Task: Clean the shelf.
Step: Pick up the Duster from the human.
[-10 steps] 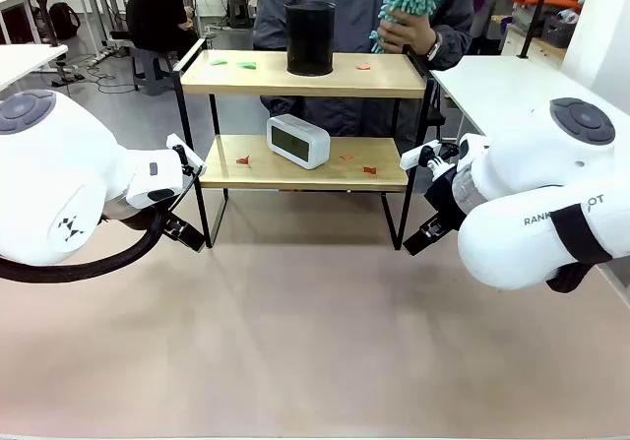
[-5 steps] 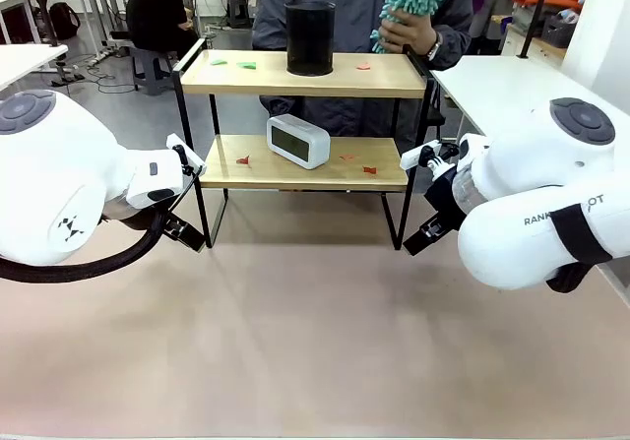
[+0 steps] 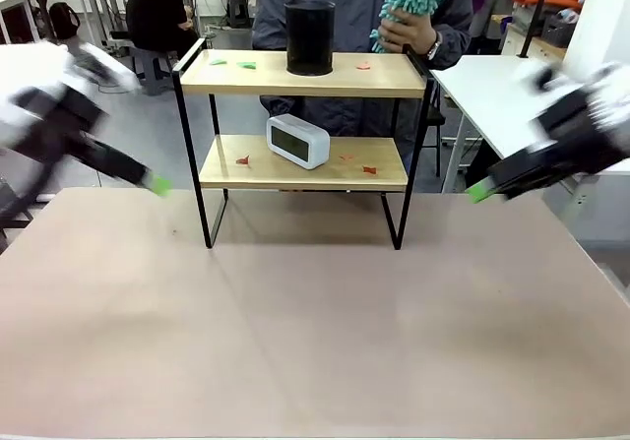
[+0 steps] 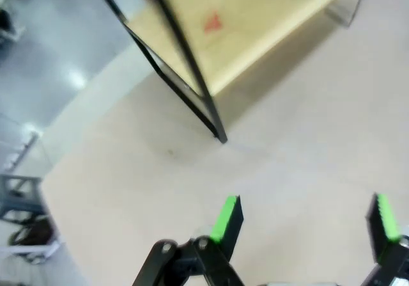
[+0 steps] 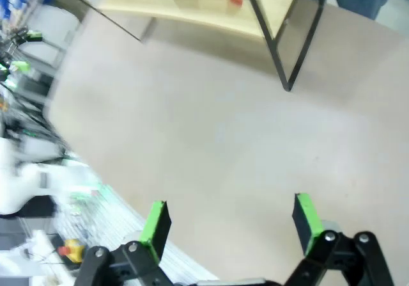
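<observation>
While a black cylinder (image 3: 310, 36) tops the shelf (image 3: 389, 76), a clock (image 3: 297, 141) sits below.

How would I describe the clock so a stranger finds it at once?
Look at the two-tier shelf across the table. On its lower board, near the middle, stands the clock: white, boxy, with a grey display, far bigger than the red scraps beside it.

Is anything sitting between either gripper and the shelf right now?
Nothing visible. The left gripper and right gripper, both open, flank the shelf with bare table between. On the shelf itself, a white clock on the lower board and a black cylinder on the top one stand among small scraps.
</observation>
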Robot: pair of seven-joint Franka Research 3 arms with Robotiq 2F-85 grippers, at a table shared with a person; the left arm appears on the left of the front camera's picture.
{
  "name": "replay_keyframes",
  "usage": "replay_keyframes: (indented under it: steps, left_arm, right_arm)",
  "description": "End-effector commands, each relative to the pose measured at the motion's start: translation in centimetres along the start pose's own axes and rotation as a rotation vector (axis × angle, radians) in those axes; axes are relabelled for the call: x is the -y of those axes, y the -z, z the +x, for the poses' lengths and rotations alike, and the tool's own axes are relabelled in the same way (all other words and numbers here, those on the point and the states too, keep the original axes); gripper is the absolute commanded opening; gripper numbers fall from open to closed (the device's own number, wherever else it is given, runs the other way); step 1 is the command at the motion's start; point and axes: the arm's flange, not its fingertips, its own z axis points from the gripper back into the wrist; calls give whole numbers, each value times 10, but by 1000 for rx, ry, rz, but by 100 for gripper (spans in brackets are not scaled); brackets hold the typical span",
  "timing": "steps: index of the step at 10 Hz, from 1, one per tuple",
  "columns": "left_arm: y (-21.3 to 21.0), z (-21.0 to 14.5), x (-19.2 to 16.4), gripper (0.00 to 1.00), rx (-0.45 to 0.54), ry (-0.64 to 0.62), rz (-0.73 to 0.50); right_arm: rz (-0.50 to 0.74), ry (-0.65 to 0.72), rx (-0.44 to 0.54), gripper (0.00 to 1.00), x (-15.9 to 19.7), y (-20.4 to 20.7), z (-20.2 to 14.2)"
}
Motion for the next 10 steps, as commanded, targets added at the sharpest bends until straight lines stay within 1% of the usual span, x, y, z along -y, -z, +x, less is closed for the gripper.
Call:
replay_keyframes:
  steps: [1, 2, 3, 4, 5, 6, 7, 10]
  left_arm:
    - [-91, -92, -33, 100, 291, -242, -22]
    - [-118, -119, -64, 100, 433, -406, -29]
    - [-139, -152, -96, 100, 545, -589, -31]
    - [-145, -187, -125, 100, 616, -726, -70]
    - [-142, -217, -155, 100, 649, -876, -92]
    - [-128, -235, -171, 100, 615, -1096, -118]
    - [-189, -196, -153, 100, 529, -712, -52]
    - [-189, -196, -153, 100, 529, -712, -52]
  right_arm:
    - [282, 418, 396, 100, 78, -93, -82]
    - [316, 519, 513, 100, 109, -121, -114]
    - [357, 605, 606, 100, 134, -136, -147]
    - [395, 668, 689, 100, 156, -143, -178]
    - [412, 749, 774, 100, 173, -139, -208]
    - [315, 845, 814, 100, 185, -128, -226]
    - [318, 626, 534, 100, 176, -188, -193]
    - [318, 626, 534, 100, 176, -188, -193]
